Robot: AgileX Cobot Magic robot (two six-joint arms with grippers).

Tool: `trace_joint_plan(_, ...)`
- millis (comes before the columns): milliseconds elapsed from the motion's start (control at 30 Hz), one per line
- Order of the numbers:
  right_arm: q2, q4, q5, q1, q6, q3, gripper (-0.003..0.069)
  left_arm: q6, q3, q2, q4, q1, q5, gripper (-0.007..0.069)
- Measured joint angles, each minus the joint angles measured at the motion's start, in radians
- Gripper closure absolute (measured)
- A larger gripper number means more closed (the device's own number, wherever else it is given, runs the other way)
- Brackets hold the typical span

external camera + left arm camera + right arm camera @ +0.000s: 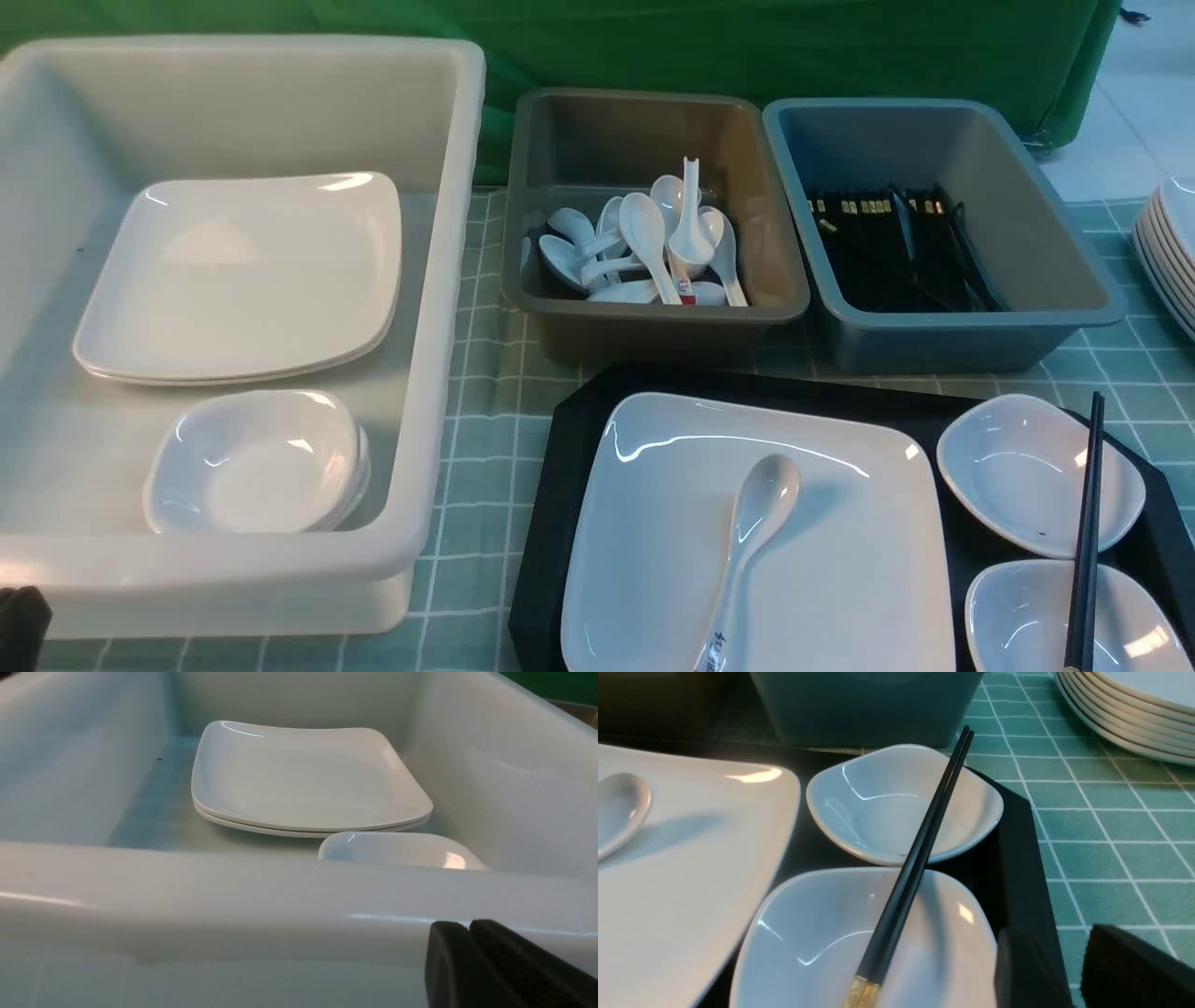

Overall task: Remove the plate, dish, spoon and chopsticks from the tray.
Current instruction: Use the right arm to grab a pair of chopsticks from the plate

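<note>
Right jaws apart, chopsticks [918,854] just beside them across two dishes [878,821].

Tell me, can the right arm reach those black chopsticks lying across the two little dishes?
Probably yes: the chopsticks lie uncovered atop the dishes, and the open right gripper hangs close beside them.

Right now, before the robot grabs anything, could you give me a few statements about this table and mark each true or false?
1. The spoon lies on the plate. True.
2. The chopsticks rest across the far small dish and the near small dish. True.
3. The grey tub holds chopsticks. False: it holds white spoons.
4. The tray is already cleared. False: plate, spoon, both dishes and chopsticks are all on it.
5. The left gripper is wide open. False: its jaws are shut.
</note>
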Motion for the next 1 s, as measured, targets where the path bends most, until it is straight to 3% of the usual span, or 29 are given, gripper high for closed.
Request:
trace_joint_plan(433, 0.0, 0.0, 0.001, 0.0, -0.001, 0.0, 0.0417, 0.007, 0.0, 0.0, 0.023, 0.0, -0.005, 0.0606)
trace_joint_plan(567, 0.0, 0.0, 0.001, 0.0, -0.001, 0.0, 0.0417, -0.007, 0.0, 0.0, -0.058, 0.0, -0.117, 0.0606)
trace_joint_plan(700, 0.0, 0.0, 0.001, 0.0, -0.001, 0.0, 0.0417, -0.082, 0.0, 0.0, -0.208, 0.0, -0.303, 0.0606)
trace_joint_plan(800, 0.0, 0.0, 0.001, 0.0, 0.0, 0.0, 0.0417, -0.145, 0.0, 0.0, -0.248, 0.0, -0.41, 0.0606)
trace_joint_plan(1000, 0.0, 0.036, -0.065, 0.0, 0.045, 0.0, 0.0417, -0.472, 0.0, 0.0, -0.218, 0.0, -0.767, 0.0606)
